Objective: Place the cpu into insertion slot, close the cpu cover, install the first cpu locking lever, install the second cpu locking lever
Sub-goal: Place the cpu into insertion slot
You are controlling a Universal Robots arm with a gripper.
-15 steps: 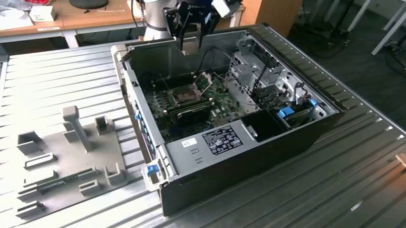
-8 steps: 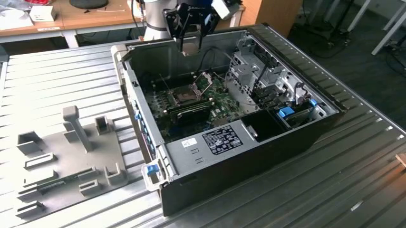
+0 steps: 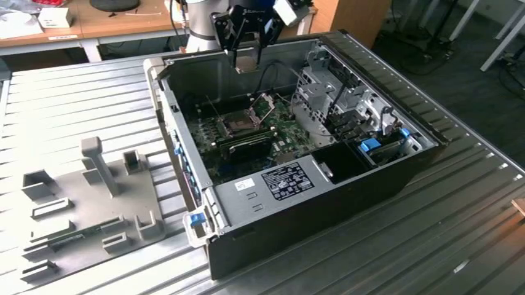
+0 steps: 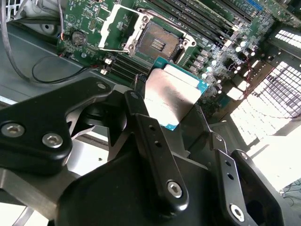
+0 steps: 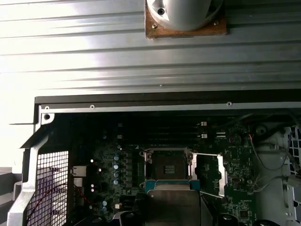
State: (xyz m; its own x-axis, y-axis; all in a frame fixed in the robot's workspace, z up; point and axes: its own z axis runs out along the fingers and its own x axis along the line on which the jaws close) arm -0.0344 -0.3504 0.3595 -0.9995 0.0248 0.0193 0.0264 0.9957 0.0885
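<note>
So the black two-finger gripper (image 4: 170,109) is pinching the flat silver-grey square cpu (image 4: 171,94) above the dark square insertion slot (image 4: 157,43), with the shiny metal cpu cover (image 4: 114,26) flipped open. Going down crooked is probably risking bent pins.

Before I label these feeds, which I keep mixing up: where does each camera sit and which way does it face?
Exterior view: off the arm, high, looking down into the open computer case; arm and gripper hang over it.
Second wrist view: behind the fingers, looking along them at the clamped cpu and insertion slot.
First wrist view: at the wrist, facing across the case to the ribbed table and a white cylinder, perhaps the arm's base.
Shared: both wrist views show cpu, insertion slot and open cpu cover.
</note>
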